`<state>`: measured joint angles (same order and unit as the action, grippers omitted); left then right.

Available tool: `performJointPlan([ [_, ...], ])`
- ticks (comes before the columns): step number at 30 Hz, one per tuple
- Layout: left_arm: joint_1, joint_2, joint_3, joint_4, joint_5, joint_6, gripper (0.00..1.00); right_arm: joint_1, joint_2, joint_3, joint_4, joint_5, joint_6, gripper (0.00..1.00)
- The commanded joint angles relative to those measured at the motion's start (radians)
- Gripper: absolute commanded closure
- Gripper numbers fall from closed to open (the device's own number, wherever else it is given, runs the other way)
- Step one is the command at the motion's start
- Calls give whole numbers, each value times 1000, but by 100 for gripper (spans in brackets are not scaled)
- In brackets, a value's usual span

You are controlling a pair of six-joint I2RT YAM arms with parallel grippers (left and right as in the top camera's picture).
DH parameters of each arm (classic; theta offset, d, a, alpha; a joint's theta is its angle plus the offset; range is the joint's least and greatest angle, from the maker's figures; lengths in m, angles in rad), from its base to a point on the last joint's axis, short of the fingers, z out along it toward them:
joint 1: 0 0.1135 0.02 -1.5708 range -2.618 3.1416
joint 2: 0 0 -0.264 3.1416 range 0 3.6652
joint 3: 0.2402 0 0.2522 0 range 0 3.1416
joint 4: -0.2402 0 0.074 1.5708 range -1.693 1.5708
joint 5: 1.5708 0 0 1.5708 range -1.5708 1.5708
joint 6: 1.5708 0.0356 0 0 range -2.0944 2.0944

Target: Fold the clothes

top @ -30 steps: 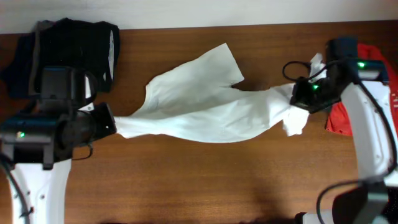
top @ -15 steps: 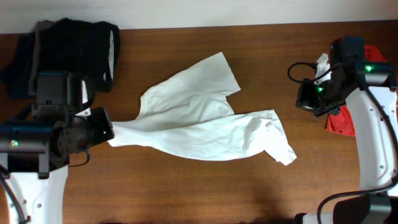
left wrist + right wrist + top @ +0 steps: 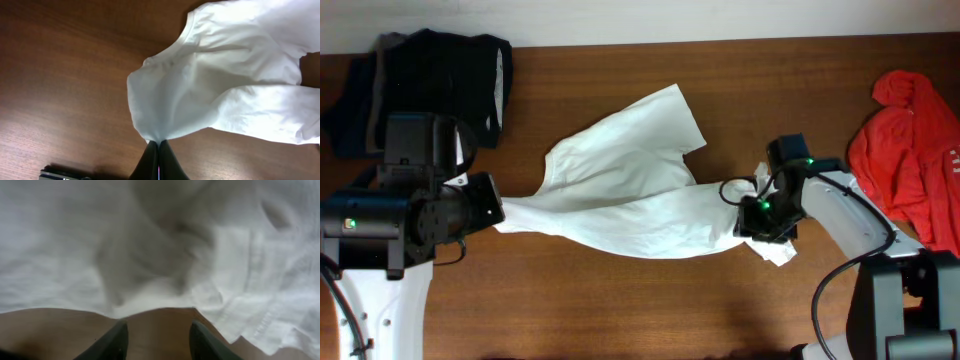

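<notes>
Brown wood-grain table (image 3: 620,300) runs under everything in view. Farthest left, off to the side of my left end effector (image 3: 159,151), a heap of dark clothes (image 3: 430,65) sits at the table's far corner, apart from the work. My left end effector is pinched tight, its two dark fingers pressed together on a gathered corner of the white shirt (image 3: 620,190), and the cloth fans out from that pinch straight ahead of it. The shirt lies across the middle of the table between my two end effectors, wrinkled and partly twisted. One broad flap spreads toward the far edge, while a longer band runs rightward in a loose roll. Its right end is bunched in soft folds just in front of my right end effector (image 3: 159,339). That end effector stands partly spread, its fingers (image 3: 116,340) apart with bare table showing between them and nothing gripped. The shirt's edge lies just beyond the fingertips, and I cannot tell whether they touch it. Well off to the right of that end effector, a red garment (image 3: 910,160) lies crumpled near the table's right edge, apart from the shirt.
</notes>
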<state>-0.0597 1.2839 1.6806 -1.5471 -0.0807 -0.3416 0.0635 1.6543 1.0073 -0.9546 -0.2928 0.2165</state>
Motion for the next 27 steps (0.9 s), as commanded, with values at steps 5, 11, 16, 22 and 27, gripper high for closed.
performJointPlan([
  [5,-1,-2,-1,-3,-22,-9,99,2,-8,-72,117,43,55,56],
  [11,-1,-2,-1,-3,-22,-9,99,1,-8,-72,129,103,55,48],
  [16,-1,-2,-1,-3,-22,-9,99,1,12,-72,157,102,55,55],
  [22,-1,-2,-1,-2,-22,-9,99,1,30,-68,174,89,55,78],
  [27,-1,-2,-1,4,-22,-9,99,-2,30,2,105,89,55,96],
])
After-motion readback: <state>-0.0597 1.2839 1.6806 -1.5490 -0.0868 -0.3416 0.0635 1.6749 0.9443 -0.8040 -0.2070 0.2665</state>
